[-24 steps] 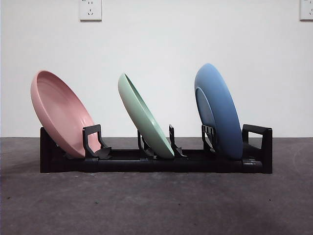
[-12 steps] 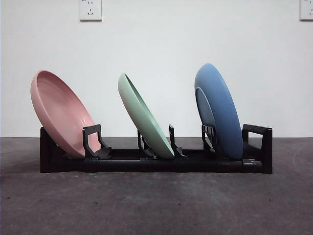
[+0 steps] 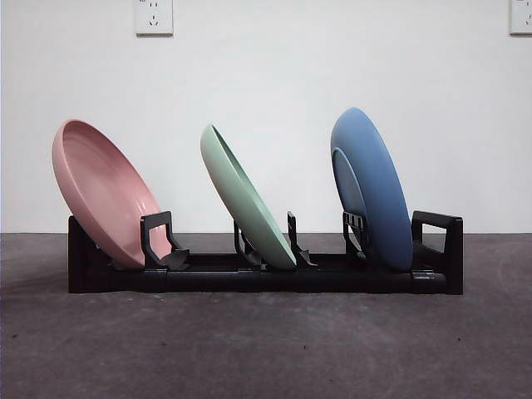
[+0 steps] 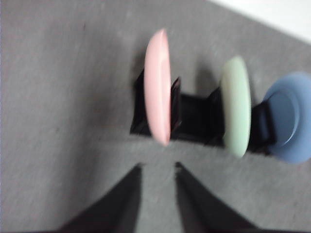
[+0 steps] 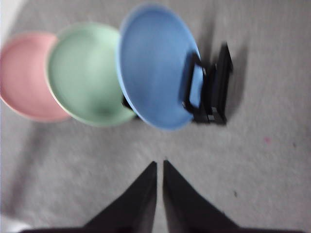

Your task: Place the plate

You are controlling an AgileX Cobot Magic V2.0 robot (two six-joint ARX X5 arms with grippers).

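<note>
Black rack [image 3: 266, 278] holds pink plate [image 3: 104, 195], green plate [image 3: 245, 199], blue plate [image 3: 374, 187].

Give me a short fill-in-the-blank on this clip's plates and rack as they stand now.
1. The black rack holds ____ plates.
2. The plate in the middle slot is ____.
3. The pink plate and the blue plate stand at opposite ____ of the rack.
4. Neither the left gripper nor the right gripper holds a ____.

Missing words: three; green; ends; plate
</note>
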